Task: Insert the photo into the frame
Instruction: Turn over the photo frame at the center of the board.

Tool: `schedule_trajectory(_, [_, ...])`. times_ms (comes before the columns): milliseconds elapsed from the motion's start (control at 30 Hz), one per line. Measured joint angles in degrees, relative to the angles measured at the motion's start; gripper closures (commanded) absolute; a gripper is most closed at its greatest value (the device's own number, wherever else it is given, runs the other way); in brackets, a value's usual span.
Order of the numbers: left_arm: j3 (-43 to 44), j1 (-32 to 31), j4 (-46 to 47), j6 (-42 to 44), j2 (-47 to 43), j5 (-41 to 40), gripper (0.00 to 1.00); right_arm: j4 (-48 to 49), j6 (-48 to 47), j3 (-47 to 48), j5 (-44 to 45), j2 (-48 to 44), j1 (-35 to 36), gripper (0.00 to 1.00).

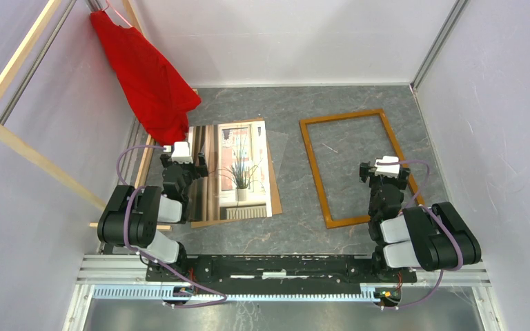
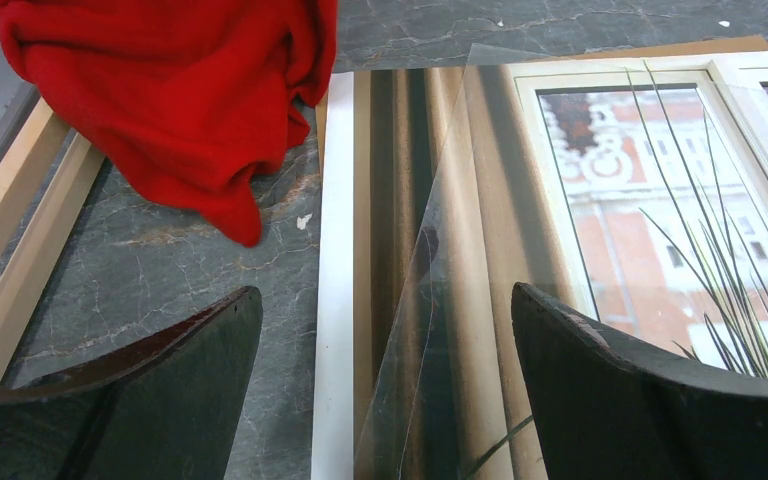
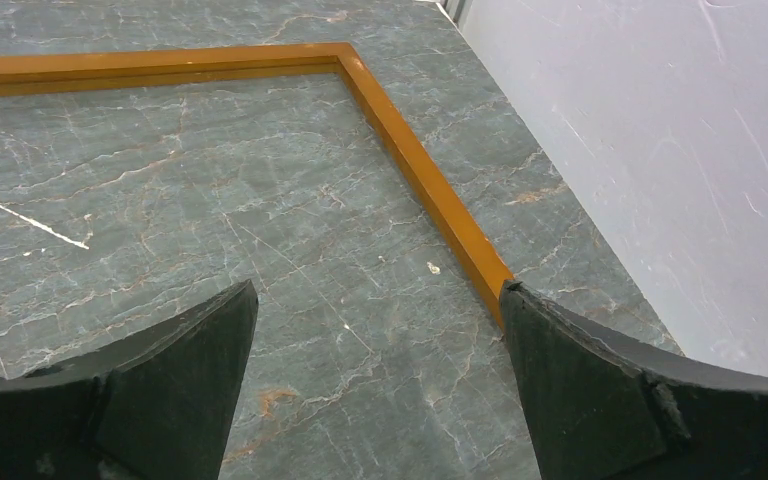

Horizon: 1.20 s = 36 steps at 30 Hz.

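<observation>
The photo (image 1: 238, 169), a glossy print of a spiky green plant at a window, lies flat left of centre on a brown backing panel (image 1: 275, 186). A clear sheet (image 2: 480, 200) lies partly over it. The orange-brown frame (image 1: 359, 165) lies empty on the table at the right, with grey table showing through it. My left gripper (image 1: 192, 164) is open over the photo's left edge (image 2: 340, 300), holding nothing. My right gripper (image 1: 385, 172) is open and empty above the frame's right rail (image 3: 430, 190), with one finger over the rail.
A red cloth (image 1: 148, 76) hangs from a rod at the back left and drapes down near the photo's far corner. A pale wooden slat rack (image 1: 21, 138) stands along the left wall. Grey enclosure walls (image 1: 497, 103) close in the right side and the back.
</observation>
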Motion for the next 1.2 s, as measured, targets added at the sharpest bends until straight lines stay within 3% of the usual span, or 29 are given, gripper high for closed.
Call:
schedule_trajectory(567, [0.00, 0.00, 0.17, 0.00, 0.00, 0.00, 0.00, -1.90, 0.52, 0.00, 2.21, -1.70, 0.00, 0.02])
schedule_trajectory(800, [0.22, 0.66, -0.26, 0.00, -0.07, 0.98, 0.00, -26.64, 11.61, 3.93, 10.69, -15.63, -0.28, 0.02])
schedule_trajectory(867, [2.25, 1.44, -5.75, 0.00, -1.20, 2.29, 0.00, -34.16, 16.87, 7.98, 11.54, -15.67, -0.44, 0.02])
schedule_trajectory(1000, [14.69, 2.34, -23.37, 0.09, -3.87, 7.28, 0.00, -48.98, 25.77, 16.76, 9.33, -16.00, -0.46, 0.02])
schedule_trajectory(1200, [32.30, 2.32, -45.72, 0.13, -4.66, 14.93, 0.00, -57.70, 25.97, 25.62, -4.90, -12.68, -0.46, 0.02])
